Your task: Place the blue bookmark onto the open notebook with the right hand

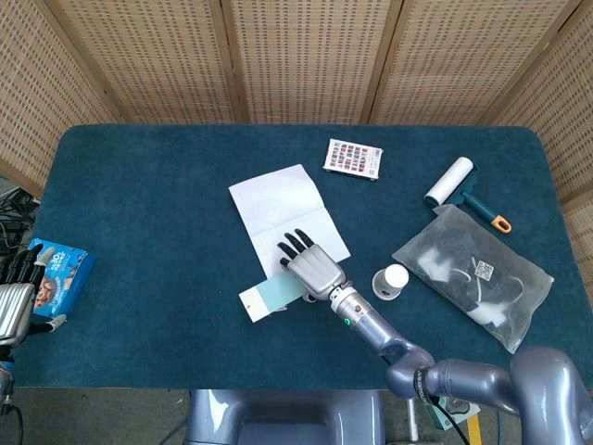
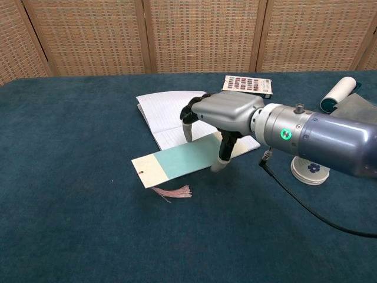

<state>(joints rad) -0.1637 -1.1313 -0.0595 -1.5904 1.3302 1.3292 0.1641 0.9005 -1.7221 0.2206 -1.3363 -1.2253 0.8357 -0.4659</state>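
The blue bookmark [image 2: 188, 161] with its cream end is lifted off the table, and my right hand [image 2: 221, 115] pinches its right part between thumb and fingers. A pink tassel [image 2: 175, 193] trails from the cream end onto the cloth. The bookmark [image 1: 271, 296] hangs at the near edge of the open white notebook [image 1: 283, 220], partly over its lower page. In the head view my right hand [image 1: 310, 264] covers the notebook's lower corner. My left hand [image 1: 14, 311] rests at the far left table edge, holding nothing that I can see.
A blue snack pack [image 1: 57, 268] lies beside my left hand. A white cup [image 1: 392, 280] stands just right of my right arm. A patterned box [image 1: 353, 158], a lint roller [image 1: 451, 184] and a grey plastic bag [image 1: 473, 274] occupy the right side.
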